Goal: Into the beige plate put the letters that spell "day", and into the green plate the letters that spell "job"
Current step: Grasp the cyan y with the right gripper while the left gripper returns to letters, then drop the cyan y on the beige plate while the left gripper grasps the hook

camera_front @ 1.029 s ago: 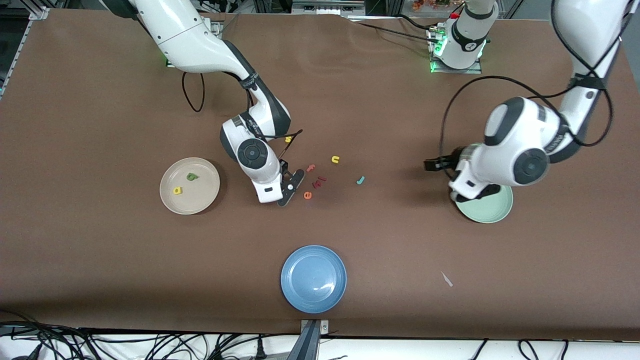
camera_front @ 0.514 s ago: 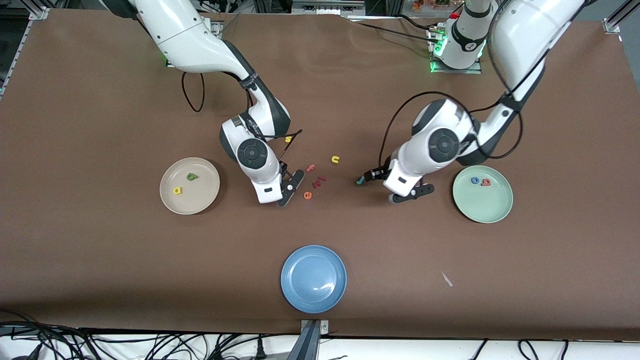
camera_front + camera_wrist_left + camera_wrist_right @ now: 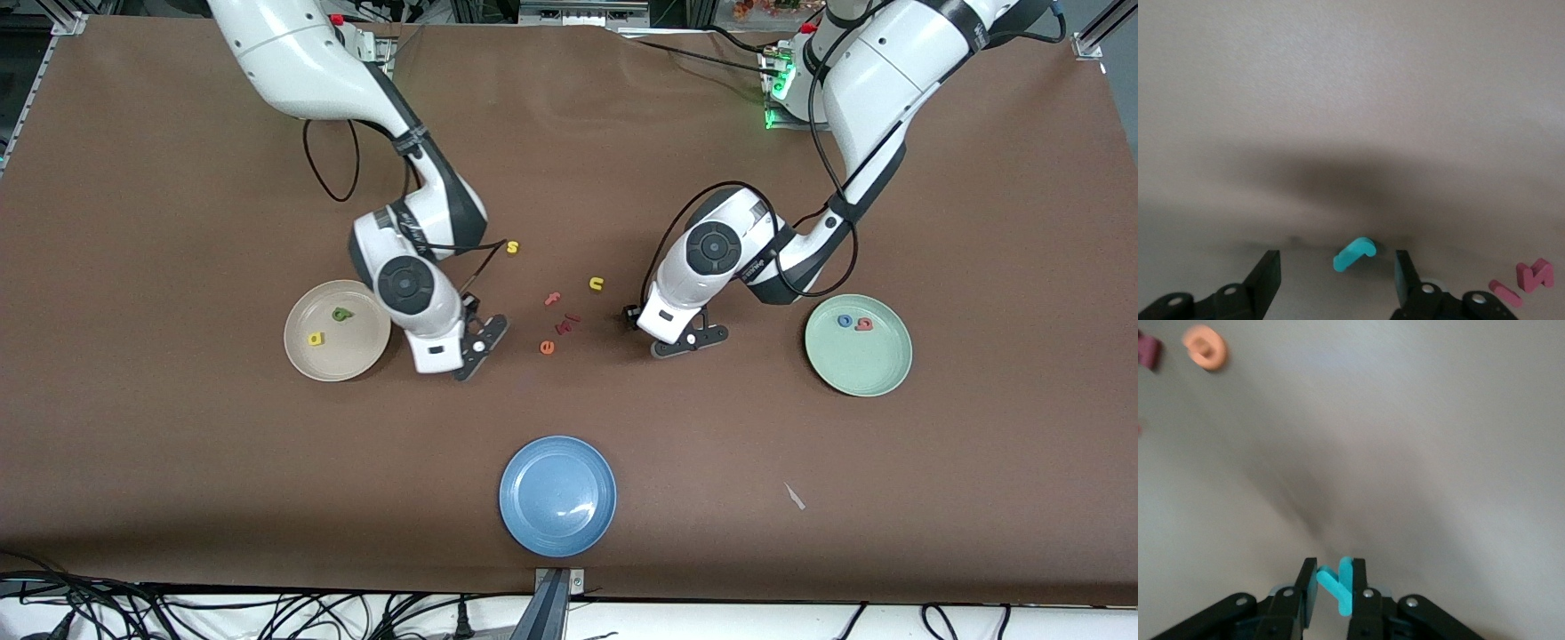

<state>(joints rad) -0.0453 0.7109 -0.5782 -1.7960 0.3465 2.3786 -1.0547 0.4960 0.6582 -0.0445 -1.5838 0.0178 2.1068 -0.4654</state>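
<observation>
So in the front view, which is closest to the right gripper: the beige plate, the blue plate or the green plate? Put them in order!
From the right gripper:
1. Beige plate, right beside it, toward the right arm's end.
2. Blue plate, nearer the front camera.
3. Green plate, at the left arm's end.

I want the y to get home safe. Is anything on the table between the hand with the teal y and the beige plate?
Nothing visible. The right hand is shut on the teal y right beside the beige plate, with only bare table between them. The other loose letters lie toward the left arm's end.
</observation>
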